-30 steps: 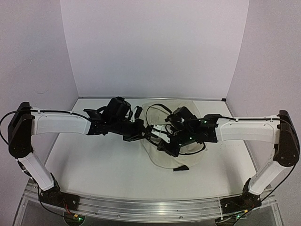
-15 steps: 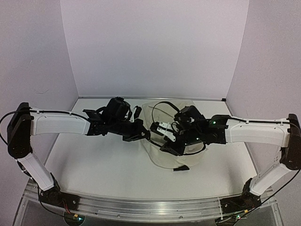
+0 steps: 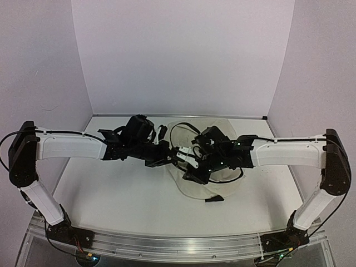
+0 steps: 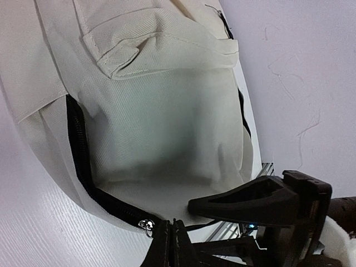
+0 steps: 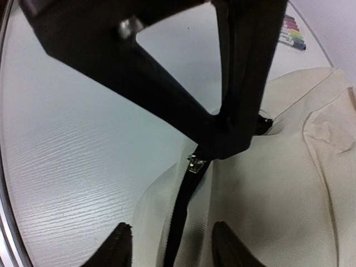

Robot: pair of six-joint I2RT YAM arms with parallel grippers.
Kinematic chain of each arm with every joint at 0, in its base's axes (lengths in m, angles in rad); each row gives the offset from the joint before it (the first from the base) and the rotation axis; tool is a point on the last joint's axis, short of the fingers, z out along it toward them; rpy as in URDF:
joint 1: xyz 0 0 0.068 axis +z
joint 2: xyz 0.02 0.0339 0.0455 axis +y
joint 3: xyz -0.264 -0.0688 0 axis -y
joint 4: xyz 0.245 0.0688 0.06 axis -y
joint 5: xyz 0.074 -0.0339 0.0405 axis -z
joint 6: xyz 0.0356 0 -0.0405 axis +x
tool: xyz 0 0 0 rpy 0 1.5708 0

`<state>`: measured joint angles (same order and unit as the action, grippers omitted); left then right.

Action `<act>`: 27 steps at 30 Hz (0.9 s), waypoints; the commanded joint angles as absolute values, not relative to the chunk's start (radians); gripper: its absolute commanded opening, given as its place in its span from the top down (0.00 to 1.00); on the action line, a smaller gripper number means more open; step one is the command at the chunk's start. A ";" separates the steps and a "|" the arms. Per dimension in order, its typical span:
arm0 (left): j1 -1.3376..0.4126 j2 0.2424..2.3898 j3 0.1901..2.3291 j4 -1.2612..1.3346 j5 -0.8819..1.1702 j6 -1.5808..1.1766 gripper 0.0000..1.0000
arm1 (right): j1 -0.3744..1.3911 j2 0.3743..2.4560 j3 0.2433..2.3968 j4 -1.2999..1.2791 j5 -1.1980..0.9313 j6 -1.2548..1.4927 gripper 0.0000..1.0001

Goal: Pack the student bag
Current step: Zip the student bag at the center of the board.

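In the overhead view most of the student bag (image 3: 201, 188) is hidden under the two arms that meet above it at the centre of the frame. Only its cream lower curve and a strip of its upper rim show, lying on the white tabletop (image 3: 111, 194). No view shows the inside of the bag, so what it holds, if anything, cannot be told

The left tool (image 4: 172, 227) comes into its own wrist view at the bottom centre, mostly cut off by the frame edge. Its fingers are pressed together, pinching the bag's edge just beside the small metal zipper pull (image 4: 147, 225). The black zipper (image 4: 78, 150) curves from the left of that view down to the pull. A flap pocket (image 4: 139, 44) sits in the upper part of the cream panel. A black block of the other arm covers the lower right, hiding that corner of the bag

In the right wrist view the right tool (image 5: 171, 228) stands spread. Its two fingertips (image 5: 121, 245) just poke in at the bottom edge, one on either side of the zipper line. The rest of the tool is out of frame, and whether the tips touch the fabric cannot be told. The dark bulk of the left tool fills the top of that view and partly covers the spot where it meets the bag. A tiny striped multi-coloured thing (image 5: 293, 34) in the upper right corner is too small to identify
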<state>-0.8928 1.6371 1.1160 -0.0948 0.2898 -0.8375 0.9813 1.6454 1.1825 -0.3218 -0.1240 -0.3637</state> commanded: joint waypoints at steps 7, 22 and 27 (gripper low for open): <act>-0.863 1.628 1.157 -0.117 0.142 -0.845 1.00 | 0.989 1.554 1.118 -0.298 -0.116 -0.395 1.00; -0.726 1.784 1.281 -0.176 0.059 -0.836 1.00 | 1.036 1.360 0.886 -0.359 -0.117 -0.467 1.00; -0.687 1.802 1.298 -0.181 0.066 -0.828 1.00 | 1.038 1.331 0.854 -0.372 -0.134 -0.473 1.00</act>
